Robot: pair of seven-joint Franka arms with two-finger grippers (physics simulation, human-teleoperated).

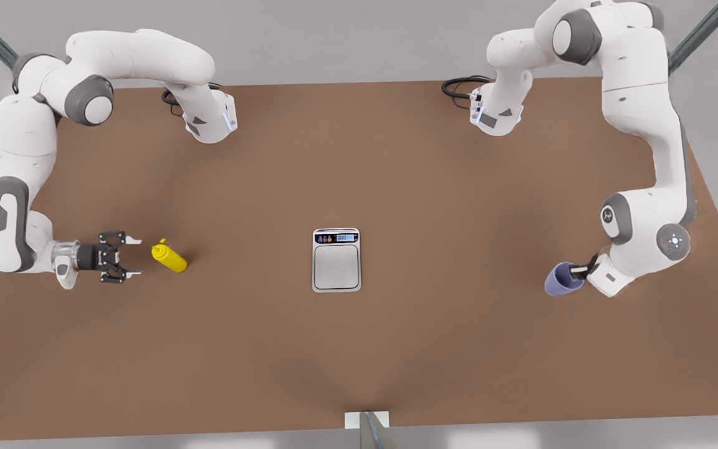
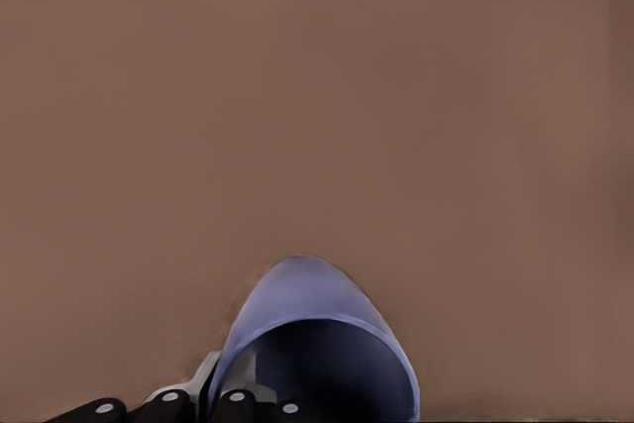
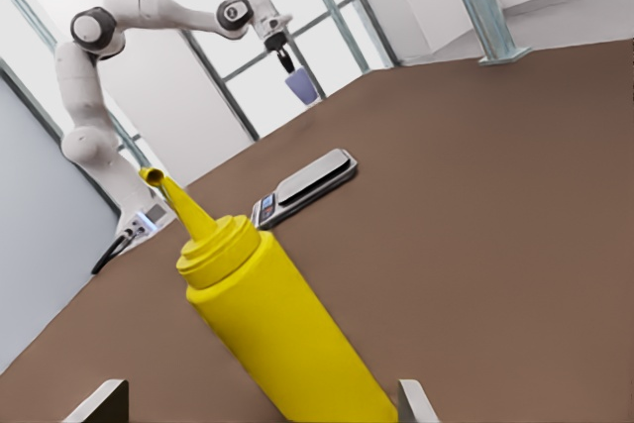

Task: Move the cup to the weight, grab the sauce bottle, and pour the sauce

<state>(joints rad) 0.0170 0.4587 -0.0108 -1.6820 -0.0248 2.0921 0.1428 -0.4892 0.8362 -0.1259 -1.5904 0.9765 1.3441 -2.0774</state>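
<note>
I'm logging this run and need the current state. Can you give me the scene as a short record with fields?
cup: held off the table by the left gripper, at the front view's right
weight: table centre, plate bare
sauce bottle: upright on the table, at the front view's left
right gripper: open, level with the bottle, fingers not touching it
table: brown
task stage: cup not yet on the weight

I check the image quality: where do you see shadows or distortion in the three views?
Front view: soft, even light; faint shadows beside the scale and sauce bottle. Left wrist view: the cup looms large, stretched by closeness. Right wrist view: tilted horizon, bright background.
</note>
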